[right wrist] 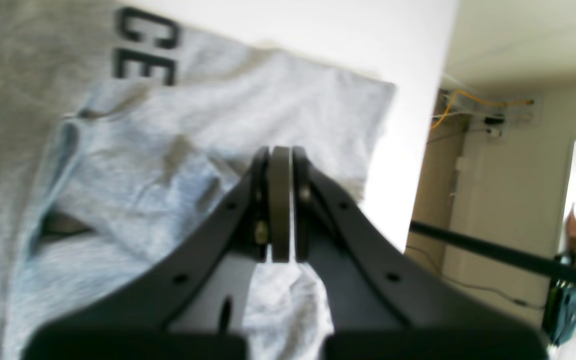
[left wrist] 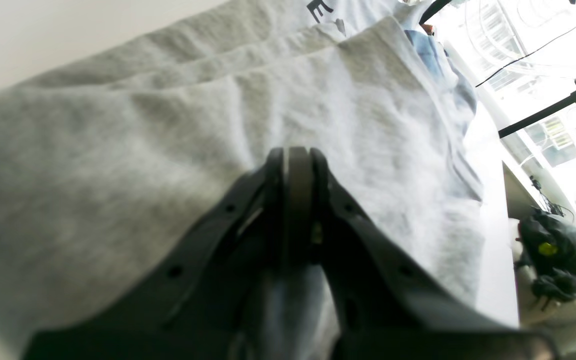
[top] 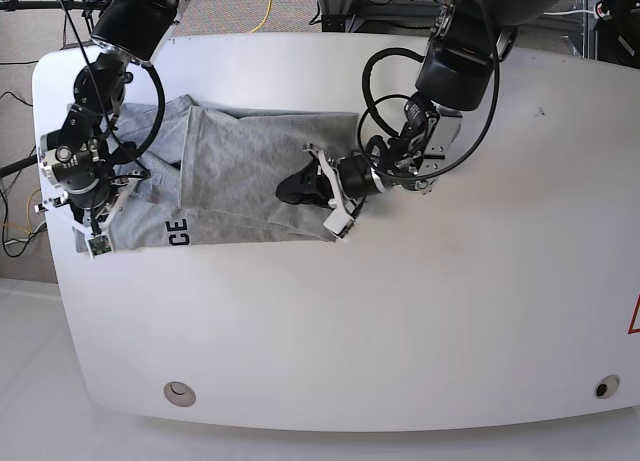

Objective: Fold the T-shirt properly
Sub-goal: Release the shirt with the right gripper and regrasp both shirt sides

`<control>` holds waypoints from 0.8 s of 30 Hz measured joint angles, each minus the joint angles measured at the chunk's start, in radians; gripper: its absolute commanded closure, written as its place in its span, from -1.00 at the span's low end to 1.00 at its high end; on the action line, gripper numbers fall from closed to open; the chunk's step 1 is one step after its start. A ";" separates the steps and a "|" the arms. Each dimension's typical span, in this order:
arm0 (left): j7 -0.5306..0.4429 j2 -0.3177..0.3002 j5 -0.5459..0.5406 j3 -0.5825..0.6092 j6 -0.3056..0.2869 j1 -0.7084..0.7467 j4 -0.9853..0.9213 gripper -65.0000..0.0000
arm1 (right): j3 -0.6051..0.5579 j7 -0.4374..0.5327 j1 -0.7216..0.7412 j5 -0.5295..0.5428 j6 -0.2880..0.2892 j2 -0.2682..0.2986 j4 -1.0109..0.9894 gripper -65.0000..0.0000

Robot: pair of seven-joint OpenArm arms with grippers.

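One light heather-grey cotton T-shirt (top: 250,166) with black block lettering lies on one white rounded table (top: 420,321). Two black robot arms reach over it, each ending in one black gripper: left (top: 300,186), right (top: 92,186).

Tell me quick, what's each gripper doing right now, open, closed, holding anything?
Left gripper: closed, over the T-shirt; whether it pinches cloth cannot be told.
Right gripper: closed over the T-shirt; hold cannot be told.

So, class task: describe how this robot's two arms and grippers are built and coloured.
Both arms are black with silver-grey metal joints and looped black cables. The left gripper and right gripper have matte black curved fingers with small holes and flat grey-brown pads between them. White brackets sit at the wrists.
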 measured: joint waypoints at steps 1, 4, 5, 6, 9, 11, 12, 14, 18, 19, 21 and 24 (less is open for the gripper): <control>0.000 -0.009 0.004 -0.010 0.006 0.003 0.011 1.00 | 0.014 -0.003 0.000 0.000 0.000 0.000 0.000 1.00; 0.010 -0.048 0.004 -0.025 0.017 0.008 0.037 1.00 | 0.025 -0.010 0.000 -0.005 -0.001 0.000 -0.002 0.83; 0.010 -0.065 -0.008 -0.031 0.024 0.008 0.045 1.00 | 0.024 -0.010 -0.001 -0.004 -0.001 -0.001 -0.002 0.72; 0.013 -0.081 -0.018 -0.035 0.028 0.008 0.051 1.00 | 0.024 -0.009 0.000 -0.003 -0.002 -0.003 -0.002 0.62; 0.023 -0.117 -0.020 -0.040 0.039 0.003 0.072 1.00 | 0.024 -0.008 0.003 -0.003 -0.003 -0.019 -0.002 0.23; 0.031 -0.137 -0.019 -0.042 0.047 -0.001 0.084 1.00 | 0.023 -0.008 0.003 -0.003 -0.002 -0.032 -0.002 -0.05; 0.040 -0.143 -0.020 -0.045 0.049 -0.002 0.090 1.00 | 0.023 -0.009 0.002 -0.001 0.001 -0.036 -0.002 -0.19; 0.055 -0.152 -0.013 -0.051 0.055 -0.001 0.106 1.00 | 0.023 -0.009 0.002 0.001 0.001 -0.045 -0.002 -0.39; 0.092 -0.164 -0.008 -0.060 0.061 0.008 0.148 1.00 | 0.024 -0.008 0.003 -0.001 0.000 -0.062 -0.002 -0.62; 0.103 -0.168 -0.008 -0.061 0.061 0.009 0.161 1.00 | 0.025 -0.009 0.003 -0.002 0.000 -0.068 -0.002 -0.61; 0.129 -0.175 0.000 -0.064 0.061 0.013 0.186 1.00 | 0.026 -0.009 0.002 -0.003 0.000 -0.080 -0.002 -0.59; 0.165 -0.182 0.012 -0.077 0.061 0.016 0.211 1.00 | 0.026 -0.009 0.002 -0.002 0.007 -0.103 -0.002 -0.57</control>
